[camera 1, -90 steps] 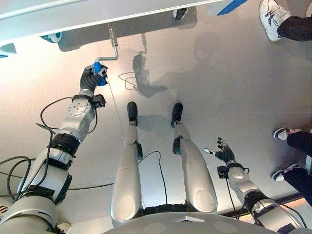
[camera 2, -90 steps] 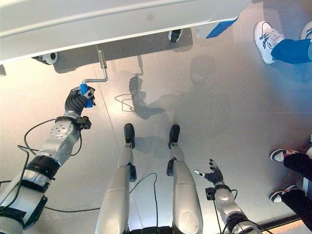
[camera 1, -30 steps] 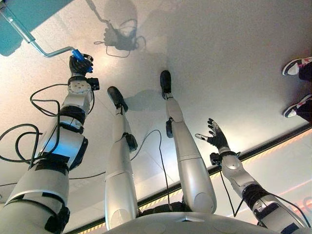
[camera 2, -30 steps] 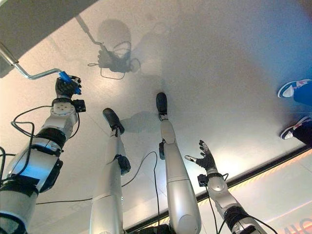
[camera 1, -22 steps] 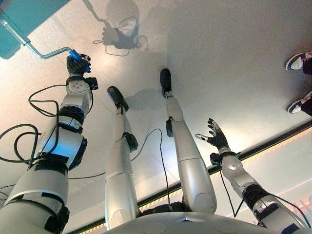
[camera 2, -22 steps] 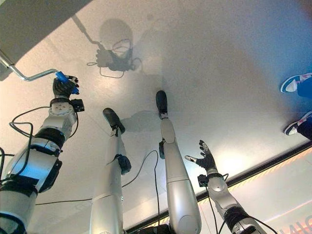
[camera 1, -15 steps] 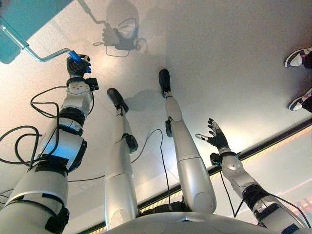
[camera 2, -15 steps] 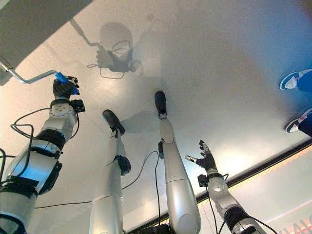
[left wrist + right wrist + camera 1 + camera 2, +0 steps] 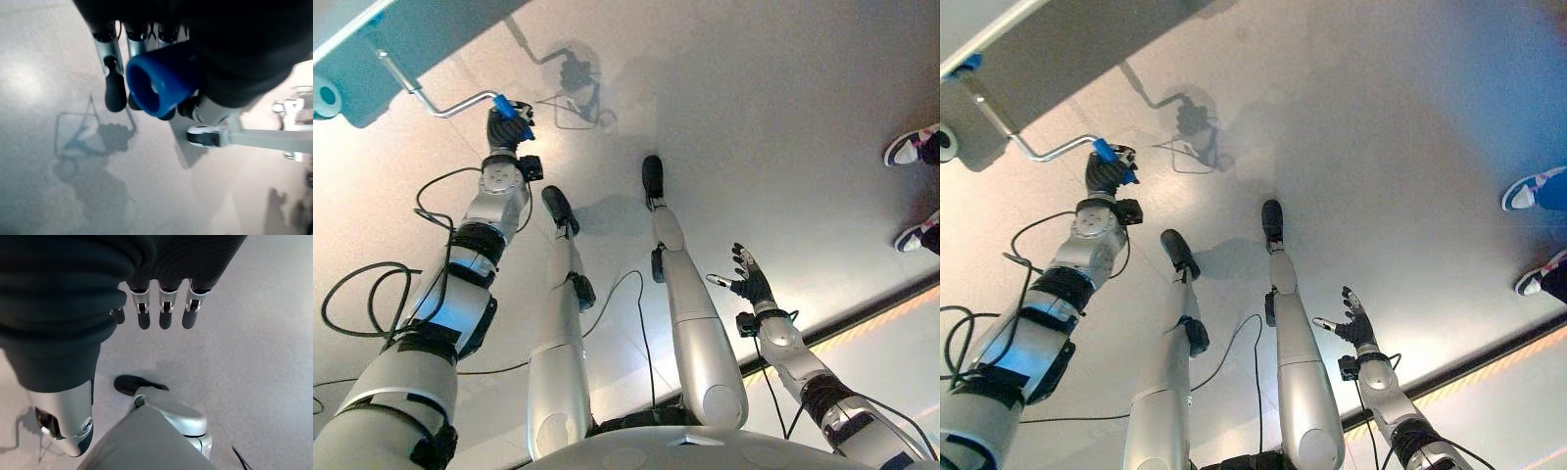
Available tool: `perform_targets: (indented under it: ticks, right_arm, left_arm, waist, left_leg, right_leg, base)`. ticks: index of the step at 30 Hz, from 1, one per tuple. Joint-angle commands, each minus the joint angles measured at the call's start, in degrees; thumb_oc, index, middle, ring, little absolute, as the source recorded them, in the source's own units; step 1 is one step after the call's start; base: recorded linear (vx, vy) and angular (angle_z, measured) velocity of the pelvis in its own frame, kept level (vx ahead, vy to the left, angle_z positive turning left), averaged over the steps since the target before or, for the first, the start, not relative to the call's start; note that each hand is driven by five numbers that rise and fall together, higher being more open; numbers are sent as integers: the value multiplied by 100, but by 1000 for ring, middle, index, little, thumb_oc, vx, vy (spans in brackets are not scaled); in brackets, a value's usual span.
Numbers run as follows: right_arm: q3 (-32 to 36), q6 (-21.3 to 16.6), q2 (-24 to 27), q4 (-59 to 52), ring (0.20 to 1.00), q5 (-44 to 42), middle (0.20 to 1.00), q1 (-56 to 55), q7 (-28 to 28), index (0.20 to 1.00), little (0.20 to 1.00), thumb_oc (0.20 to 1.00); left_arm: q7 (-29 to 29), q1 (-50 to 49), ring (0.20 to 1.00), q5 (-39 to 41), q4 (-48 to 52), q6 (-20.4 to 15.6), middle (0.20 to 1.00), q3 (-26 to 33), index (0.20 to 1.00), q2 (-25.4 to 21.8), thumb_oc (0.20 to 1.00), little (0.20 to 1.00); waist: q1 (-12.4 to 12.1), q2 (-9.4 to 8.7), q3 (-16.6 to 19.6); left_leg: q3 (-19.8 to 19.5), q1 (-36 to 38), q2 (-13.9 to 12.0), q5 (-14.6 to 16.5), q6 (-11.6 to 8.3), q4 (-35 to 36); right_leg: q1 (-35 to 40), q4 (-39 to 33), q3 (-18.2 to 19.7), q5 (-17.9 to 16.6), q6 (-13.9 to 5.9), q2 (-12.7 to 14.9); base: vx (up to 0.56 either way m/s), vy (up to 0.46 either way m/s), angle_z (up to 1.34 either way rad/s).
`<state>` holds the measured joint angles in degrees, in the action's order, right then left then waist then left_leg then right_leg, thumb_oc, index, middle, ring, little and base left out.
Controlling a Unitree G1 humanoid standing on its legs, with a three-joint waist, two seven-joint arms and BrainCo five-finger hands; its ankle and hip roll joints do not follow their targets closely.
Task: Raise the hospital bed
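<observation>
The hospital bed's frame (image 9: 382,44) crosses the upper left, and a bent metal crank (image 9: 440,103) comes out from under it. The crank ends in a blue grip (image 9: 507,108). My left hand (image 9: 509,122) is shut on that blue grip (image 9: 159,83), its fingers curled round it. In the right eye view the same crank (image 9: 1048,149) and left hand (image 9: 1107,171) sit at the upper left. My right hand (image 9: 749,284) hangs open at the lower right, far from the bed, holding nothing; its fingers (image 9: 164,316) are straight above the floor.
A bed caster (image 9: 325,96) shows at the far left edge under the frame. A person's shoes (image 9: 911,147) stand at the right edge. A dark strip with a light line (image 9: 862,313) crosses the floor at the lower right.
The camera has shifted, so the bed frame and crank sit elsewhere in view. My left hand stays shut on the blue grip and has turned the crank round. The right hand is unchanged.
</observation>
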<state>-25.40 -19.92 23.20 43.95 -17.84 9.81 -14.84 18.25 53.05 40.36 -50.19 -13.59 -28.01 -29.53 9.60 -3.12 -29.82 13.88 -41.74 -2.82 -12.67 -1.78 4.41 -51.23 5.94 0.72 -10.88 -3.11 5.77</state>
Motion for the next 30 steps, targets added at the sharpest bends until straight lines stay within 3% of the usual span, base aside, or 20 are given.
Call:
perform_targets:
  ticks: [1, 5, 6, 18, 30]
  right_arm:
    - [145, 65, 313, -8, 1000, 77, 1000, -562, -79, 1000, 1000, 1000]
    - [199, 104, 283, 48, 1000, 81, 1000, -532, -59, 1000, 1000, 1000]
    - [234, 108, 291, 50, 1000, 100, 1000, -505, -57, 1000, 1000, 1000]
    - [430, 216, 263, 218, 1000, 200, 1000, -552, -13, 1000, 1000, 1000]
    - [545, 261, 260, 308, 1000, 250, 1000, -634, -24, 1000, 1000, 1000]
  left_arm:
    - [-256, 429, 200, -268, 997, -730, 200, -93, 200, 123, 200, 200]
    - [-251, 149, 200, -220, 1437, -784, 200, 3, 200, -58, 200, 200]
    - [-262, 123, 200, -196, 1507, -807, 200, 51, 200, -118, 200, 200]
    - [-422, -1255, 200, 18, 2489, -902, 200, 638, 200, -771, 200, 200]
    - [-443, -2315, 200, 380, 2957, -1004, 200, 1320, 200, -921, 200, 200]
  waist:
    - [77, 423, 3]
    - [-11, 439, 3]
    - [-21, 420, 3]
    - [-298, 392, 3]
    - [-512, 337, 3]
  left_leg:
    - [-275, 254, -44, 393, -147, -365]
    - [-350, 369, -28, 392, -129, -364]
    - [-281, 231, -35, 219, -84, -385]
    - [-491, 441, 62, 224, -38, -387]
    - [-663, 357, 122, 257, 5, -451]
  right_leg:
    - [210, 372, -174, 400, -438, -45]
    - [343, 425, -244, 450, -432, -2]
    - [254, 381, -293, 256, -376, 15]
    - [624, 422, -523, 337, -396, 176]
    - [759, 418, -725, 407, -407, 322]
  base:
    - [6, 14, 13]
    - [-21, 15, 7]
    - [-86, -21, 11]
    - [-7, 12, 7]
    - [11, 22, 10]
